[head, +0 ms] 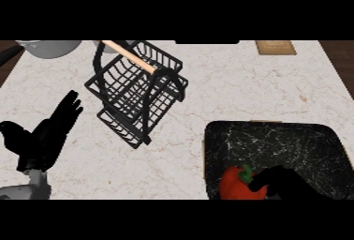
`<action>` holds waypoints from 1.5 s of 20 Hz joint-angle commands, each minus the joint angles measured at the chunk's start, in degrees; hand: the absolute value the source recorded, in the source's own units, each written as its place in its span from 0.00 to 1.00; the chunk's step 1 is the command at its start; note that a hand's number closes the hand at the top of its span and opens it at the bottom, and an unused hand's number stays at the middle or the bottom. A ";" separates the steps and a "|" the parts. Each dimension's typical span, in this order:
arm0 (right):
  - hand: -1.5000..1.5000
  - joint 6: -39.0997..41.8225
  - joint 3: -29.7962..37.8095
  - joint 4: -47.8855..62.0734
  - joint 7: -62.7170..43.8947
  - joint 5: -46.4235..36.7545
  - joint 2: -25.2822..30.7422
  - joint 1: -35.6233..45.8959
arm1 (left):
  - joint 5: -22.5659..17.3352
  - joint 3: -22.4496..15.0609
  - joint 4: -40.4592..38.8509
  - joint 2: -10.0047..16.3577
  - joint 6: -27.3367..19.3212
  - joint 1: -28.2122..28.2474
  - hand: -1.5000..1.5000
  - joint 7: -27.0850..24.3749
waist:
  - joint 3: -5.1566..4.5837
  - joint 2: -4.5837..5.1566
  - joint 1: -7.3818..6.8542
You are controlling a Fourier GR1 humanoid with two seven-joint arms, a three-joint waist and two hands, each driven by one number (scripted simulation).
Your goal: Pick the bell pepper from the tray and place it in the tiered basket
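Observation:
A red bell pepper (235, 186) with a green stem lies at the near left of the dark marbled tray (276, 136). My right hand (287, 183) comes in from the bottom edge, right next to the pepper, its thumb curled against the pepper's right side; the rest of its fingers are cut off by the view's edge. The black wire tiered basket (138, 91) with a wooden handle stands at the upper left of the counter. My left hand (48, 136) rests open at the left, fingers straight and pointing up, apart from the basket.
A grey pot (48, 47) sits at the far left corner. A wooden board (275, 47) lies at the far edge on the right. Pale marble counter (242, 89) stretches between basket and tray.

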State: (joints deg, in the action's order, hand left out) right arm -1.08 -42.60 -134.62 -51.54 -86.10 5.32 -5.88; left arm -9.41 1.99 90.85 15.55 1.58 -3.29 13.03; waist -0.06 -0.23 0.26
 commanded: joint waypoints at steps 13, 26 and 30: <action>1.00 7.19 3.20 21.25 -24.17 18.70 -5.28 44.94 | 1.98 -2.39 -0.39 -2.39 0.76 -0.73 0.50 -0.22 | -0.10 0.34 -2.31; 1.00 -4.33 8.05 47.63 -29.43 32.20 -5.29 65.02 | 3.05 -2.38 -2.98 -2.84 0.38 -4.74 0.50 0.55 | -0.10 0.48 -3.33; 1.00 -7.50 9.35 54.64 -27.46 35.20 -5.29 68.16 | 1.17 -0.70 0.59 -0.98 1.90 -2.34 0.50 1.73 | -0.04 0.33 -3.97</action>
State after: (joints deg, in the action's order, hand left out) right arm -2.49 -33.00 -86.17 -67.83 -53.90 0.65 57.78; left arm -7.29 0.71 89.16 13.46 2.54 -6.45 13.13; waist -0.13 0.21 -2.98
